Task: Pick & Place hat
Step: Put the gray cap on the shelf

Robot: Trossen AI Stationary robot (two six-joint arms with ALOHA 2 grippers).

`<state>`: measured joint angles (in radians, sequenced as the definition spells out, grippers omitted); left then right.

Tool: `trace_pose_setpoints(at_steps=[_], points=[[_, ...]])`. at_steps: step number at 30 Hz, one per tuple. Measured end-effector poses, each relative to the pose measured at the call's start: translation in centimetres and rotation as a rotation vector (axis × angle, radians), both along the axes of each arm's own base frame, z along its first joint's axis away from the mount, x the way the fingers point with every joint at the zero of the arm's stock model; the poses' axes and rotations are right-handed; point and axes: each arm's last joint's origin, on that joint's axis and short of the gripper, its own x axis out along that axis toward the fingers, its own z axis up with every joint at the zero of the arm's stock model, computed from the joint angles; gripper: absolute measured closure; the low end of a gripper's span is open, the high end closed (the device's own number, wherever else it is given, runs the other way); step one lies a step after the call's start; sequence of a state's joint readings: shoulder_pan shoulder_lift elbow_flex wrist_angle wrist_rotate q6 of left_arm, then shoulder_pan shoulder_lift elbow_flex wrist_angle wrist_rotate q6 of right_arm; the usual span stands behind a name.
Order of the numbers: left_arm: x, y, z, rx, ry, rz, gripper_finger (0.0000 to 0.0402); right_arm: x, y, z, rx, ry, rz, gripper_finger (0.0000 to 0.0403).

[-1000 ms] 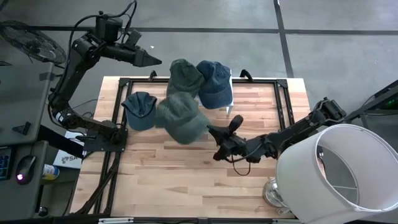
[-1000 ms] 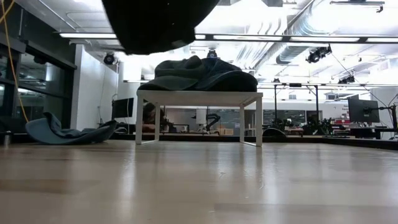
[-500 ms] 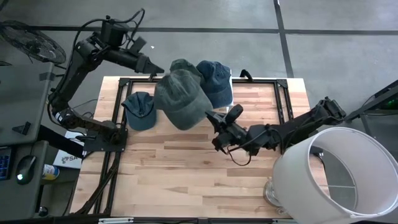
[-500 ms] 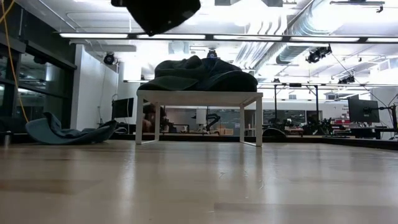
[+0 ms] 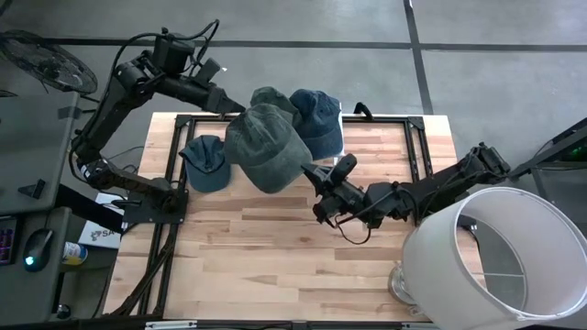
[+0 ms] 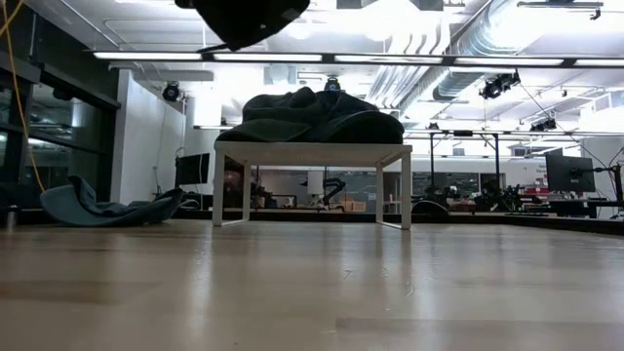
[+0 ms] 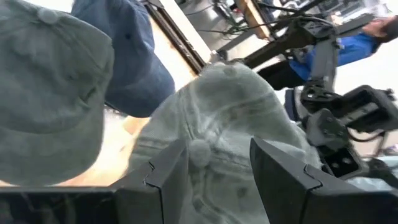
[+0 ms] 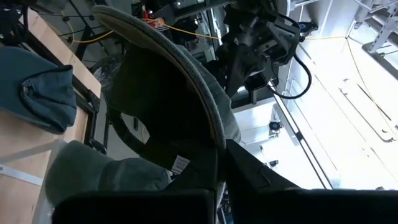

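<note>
A grey-green hat (image 5: 266,147) hangs in the air over the table's far-left part, its crown up; its underside (image 6: 244,15) shows at the top of the low view. My right gripper (image 5: 312,172) is shut on it at its near-right side. My left gripper (image 5: 229,99) is open at the hat's far-left side; in the left wrist view its fingers (image 7: 168,171) stand on either side of the crown's top button (image 7: 199,148), touching or not I cannot tell. A green hat (image 5: 271,99) and a blue hat (image 5: 318,122) lie on a white stand (image 6: 312,151). Another blue hat (image 5: 206,163) lies on the table. My right gripper holds the grey-green hat by its lower rim (image 8: 214,140), on the hat's near-right side. The rim runs down between the two fingers, which come at it slanting from the table's near right. The hat is lifted clear, its hollow inside turned toward the wrist.
A black frame (image 5: 417,147) edges the wooden table. A large white cylinder (image 5: 495,257) stands over the near-right corner. The table's near half (image 5: 266,266) is bare wood. A person in blue (image 7: 373,34) shows beyond the table in the left wrist view.
My right gripper has carried the grey-green hat up and toward the table's far-left, so the hat now overlaps the stand's green hat from above. My left gripper has moved down and right toward the hat's crown.
</note>
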<state>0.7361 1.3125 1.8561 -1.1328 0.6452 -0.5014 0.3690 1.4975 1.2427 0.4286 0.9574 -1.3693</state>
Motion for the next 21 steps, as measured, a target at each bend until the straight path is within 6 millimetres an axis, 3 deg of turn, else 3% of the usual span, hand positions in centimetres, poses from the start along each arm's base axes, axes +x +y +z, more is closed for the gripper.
trace_pose_setpoints(at_steps=[21], points=[[0.41, -0.74, -0.45, -0.049, 0.033, -0.059, 0.0231, -0.11, 0.20, 0.42, -0.023, -0.023, 0.019, 0.0399]])
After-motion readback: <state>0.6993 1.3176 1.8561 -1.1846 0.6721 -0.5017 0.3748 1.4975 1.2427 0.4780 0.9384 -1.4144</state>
